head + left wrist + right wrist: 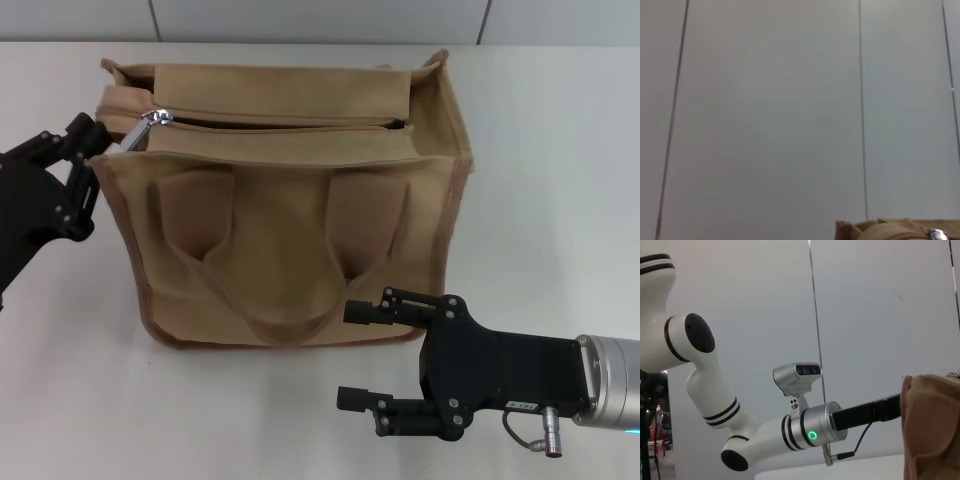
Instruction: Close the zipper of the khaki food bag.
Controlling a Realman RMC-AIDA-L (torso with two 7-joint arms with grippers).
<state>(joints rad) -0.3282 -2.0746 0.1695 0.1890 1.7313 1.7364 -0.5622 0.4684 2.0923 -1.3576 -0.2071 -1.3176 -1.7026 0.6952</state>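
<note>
The khaki food bag [290, 230] stands upright in the middle of the table, handles hanging down its front. Its zipper [290, 123] along the top panel gapes open as a dark slit. The silver pull tab [150, 125] sits at the bag's left end. My left gripper [100, 162] is at the bag's top left corner, nearly closed, with the fingers pinching the pull tab. My right gripper [343, 355] is open and empty, low in front of the bag's lower right corner. The left wrist view shows mostly the pale wall, with just a bit of the bag top [895, 230] and the tab [938, 234] at the bottom.
A pale wall with panel seams [152, 18] runs behind the bag. The white table [550, 180] extends to the right of the bag. The right wrist view shows the bag's edge [932, 425] and my left arm [810, 427] reaching to it.
</note>
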